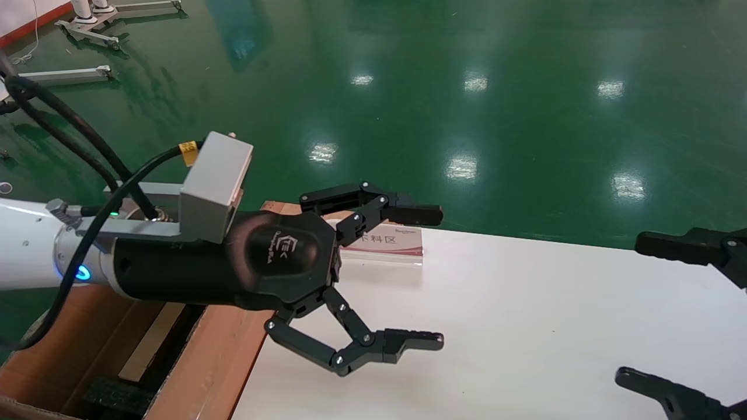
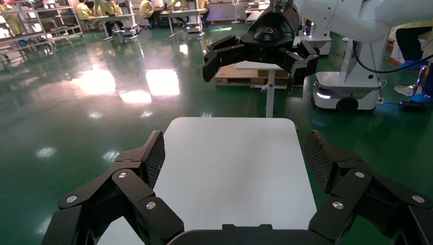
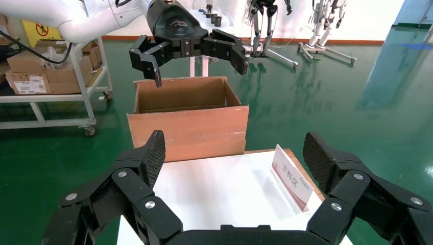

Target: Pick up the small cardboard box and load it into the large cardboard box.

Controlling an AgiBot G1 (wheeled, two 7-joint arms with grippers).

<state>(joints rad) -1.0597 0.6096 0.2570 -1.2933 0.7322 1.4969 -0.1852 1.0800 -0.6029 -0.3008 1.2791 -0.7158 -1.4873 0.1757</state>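
Left gripper [image 1: 379, 280] at frame center, jaws wide, empty; right gripper [image 1: 671, 315] at right edge, likewise. Small cardboard box not visible (hidden or absent). Large cardboard box [image 1: 87, 350] lower left. Risk: closing on nothing, or clipping the sign [image 1: 388, 244].

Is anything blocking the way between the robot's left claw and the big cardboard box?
Nothing visible blocks it. The left claw hangs open over the white table, right beside the large cardboard box, whose top is open. The small cardboard box isn't in any view.

Large cardboard box [image 1: 117, 344] left of table [image 1: 496, 326] (sign [image 1: 388, 242] on far edge).
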